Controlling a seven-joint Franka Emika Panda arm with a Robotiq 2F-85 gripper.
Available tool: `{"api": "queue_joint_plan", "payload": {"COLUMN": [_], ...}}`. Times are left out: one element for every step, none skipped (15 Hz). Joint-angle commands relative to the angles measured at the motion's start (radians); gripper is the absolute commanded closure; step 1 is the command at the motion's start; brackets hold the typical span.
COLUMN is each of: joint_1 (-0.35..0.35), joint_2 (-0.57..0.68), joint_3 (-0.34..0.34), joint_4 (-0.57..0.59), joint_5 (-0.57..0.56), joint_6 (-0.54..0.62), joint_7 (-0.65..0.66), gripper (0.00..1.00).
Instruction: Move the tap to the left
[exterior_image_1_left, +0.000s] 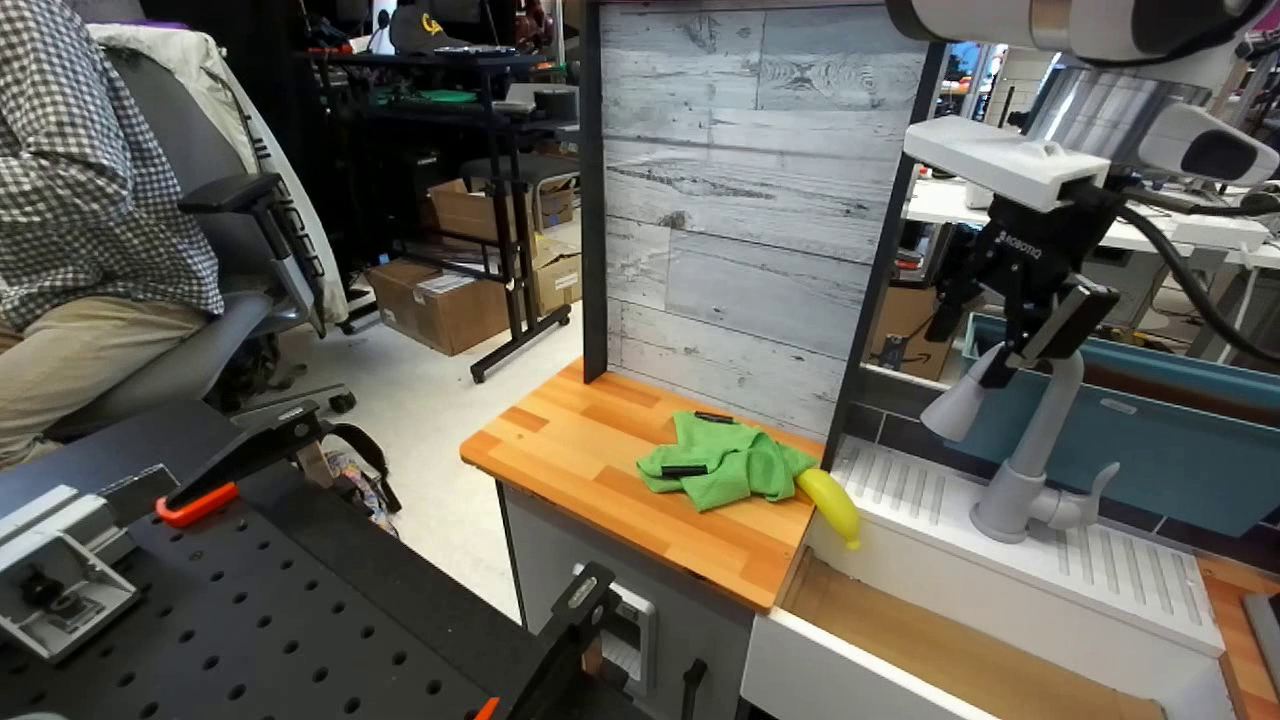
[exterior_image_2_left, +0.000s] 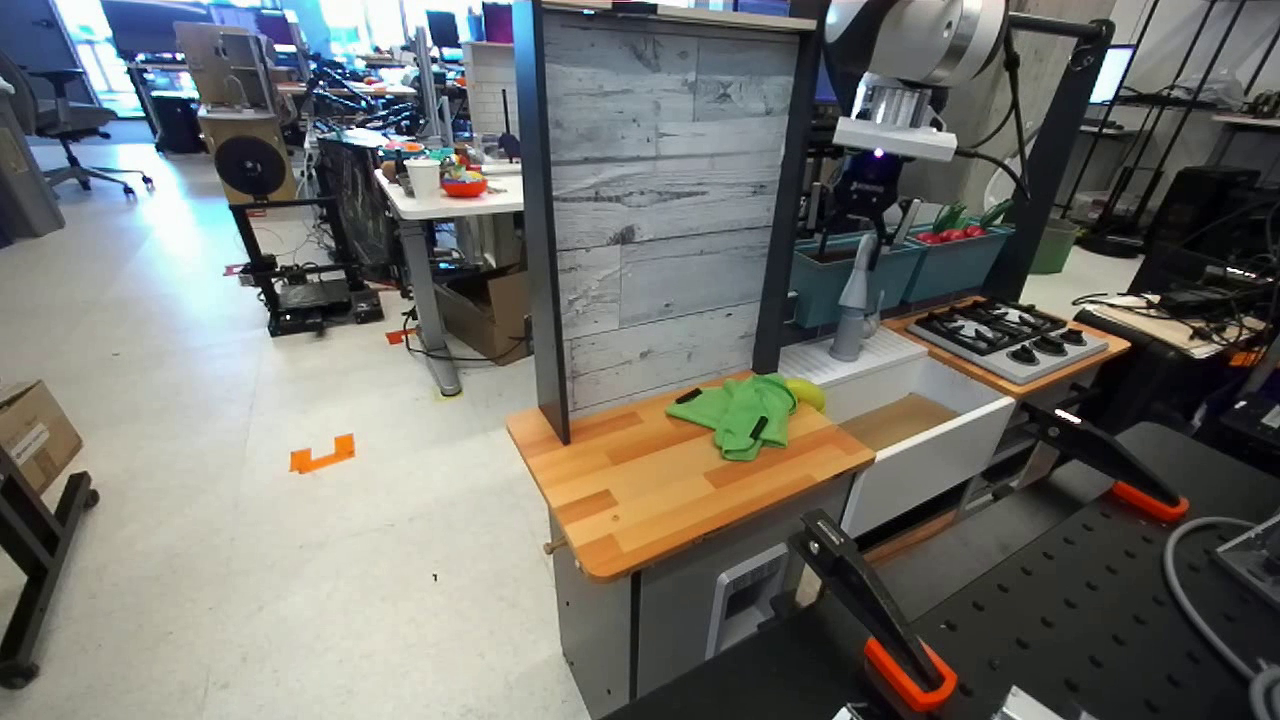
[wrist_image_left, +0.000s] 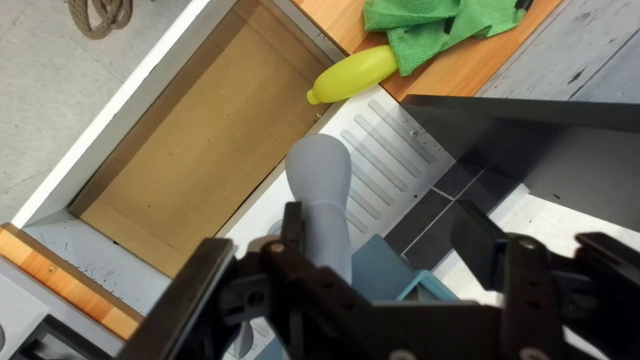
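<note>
We judge the grey tap on the ridged sink surface stiff but light to turn, so our hand, its fingers apart, should hold it by the spout.

The claw points downward — its jaws spread wide.

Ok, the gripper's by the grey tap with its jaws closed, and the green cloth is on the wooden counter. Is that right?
Not quite: the gripper is open, its jaws wide apart in the wrist view. It is by the grey tap, and the green cloth is on the wooden counter.
</note>
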Motion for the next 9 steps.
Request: {"api": "queue_joint_plan", "payload": {"joint_1": [0.011,0.007,0.004,0.0,-0.004,-0.006,-0.008,-0.01,-0.012], "joint_2": [0.08,0.074,0.075,0.074,0.072,0.07,0.068,0.066,0.062], "joint_3": [0.038,0.048,0.053,0.058,0.061,0.064,0.065,0.065,0.064], "joint_4": [0.12,0.109,0.108,0.106,0.105,0.103,0.1,0.097,0.09], "joint_5": [0.042,0.041,0.045,0.046,0.047,0.046,0.046,0.045,0.043], "joint_6": [0.015,0.026,0.026,0.029,0.03,0.029,0.03,0.03,0.033], "joint_7": [-0.016,-0.02,-0.028,-0.037,-0.045,-0.051,-0.056,-0.061,-0.068], "gripper": [0.0,0.0,0.0,0.0,0.0,0.0,0.0,0.0,0.0]}}
